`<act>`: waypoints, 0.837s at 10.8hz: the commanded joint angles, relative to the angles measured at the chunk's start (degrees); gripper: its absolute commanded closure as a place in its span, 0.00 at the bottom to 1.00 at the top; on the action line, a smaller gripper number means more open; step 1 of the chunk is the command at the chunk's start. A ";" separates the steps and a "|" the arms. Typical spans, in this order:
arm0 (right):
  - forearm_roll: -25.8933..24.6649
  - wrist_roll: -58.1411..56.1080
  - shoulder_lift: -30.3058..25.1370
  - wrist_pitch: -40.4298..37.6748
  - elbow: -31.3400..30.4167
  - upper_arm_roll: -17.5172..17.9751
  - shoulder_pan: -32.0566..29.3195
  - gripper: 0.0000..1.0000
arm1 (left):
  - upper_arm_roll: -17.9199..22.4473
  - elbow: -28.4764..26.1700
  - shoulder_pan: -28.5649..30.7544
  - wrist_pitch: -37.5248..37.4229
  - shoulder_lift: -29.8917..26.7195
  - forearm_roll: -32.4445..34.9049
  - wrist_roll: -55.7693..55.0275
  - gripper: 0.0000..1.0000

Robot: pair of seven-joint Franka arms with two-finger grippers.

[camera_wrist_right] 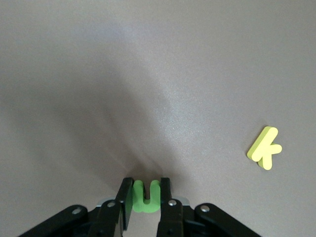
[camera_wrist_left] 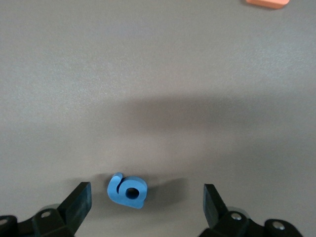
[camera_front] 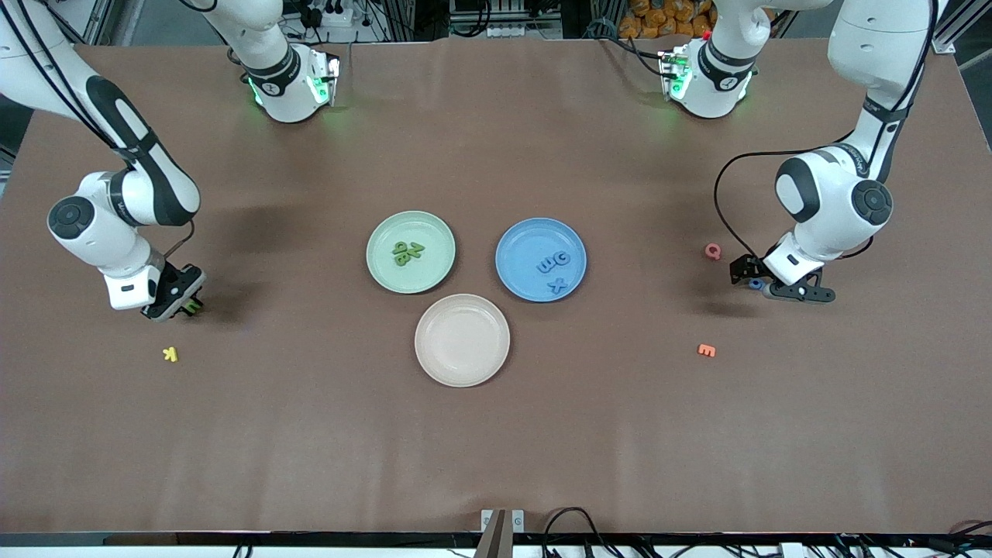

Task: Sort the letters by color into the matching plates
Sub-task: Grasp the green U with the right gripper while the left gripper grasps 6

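Green letter (camera_wrist_right: 145, 196), U-shaped, pinched between the fingers of the right end effector (camera_wrist_right: 146, 197), low at the surface (camera_front: 496, 449) toward the right arm's end. In the front view the same letter (camera_front: 191, 307) shows as a green speck at the tip of that end effector (camera_front: 186, 305).

Blue letter (camera_wrist_left: 127, 190) lies flat on the surface toward the left arm's end, between the spread fingers (camera_wrist_left: 79, 200) of the left end effector (camera_wrist_left: 147, 200), nearer one finger than the other, touching neither. Front view: blue letter (camera_front: 754, 284) just beside the left end effector (camera_front: 763, 285).

Green plate (camera_front: 411, 252) near the middle holds green letters (camera_front: 408, 252) in a cluster. Blue plate (camera_front: 541, 259) beside it, toward the left arm's end, holds blue letters (camera_front: 553, 269).

Cream plate (camera_front: 462, 339) sits nearer the front camera, between the two.

Yellow letter (camera_front: 170, 354) lies near the right end effector, nearer the camera. Pink letter (camera_front: 713, 251) and orange letter (camera_front: 706, 350) lie loose near the left end effector.
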 commanded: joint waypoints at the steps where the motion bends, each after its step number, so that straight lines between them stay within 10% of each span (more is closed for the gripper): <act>1: -0.67 1.62 1.23 0.64 0.50 0.88 -1.33 0.83 | 0.75 0.48 -0.51 0.42 1.54 -1.78 2.39 0.00; 9: -0.50 20.95 0.71 0.55 0.58 1.50 -1.07 0.84 | 1.80 0.57 -0.78 0.06 1.98 -0.99 2.21 0.00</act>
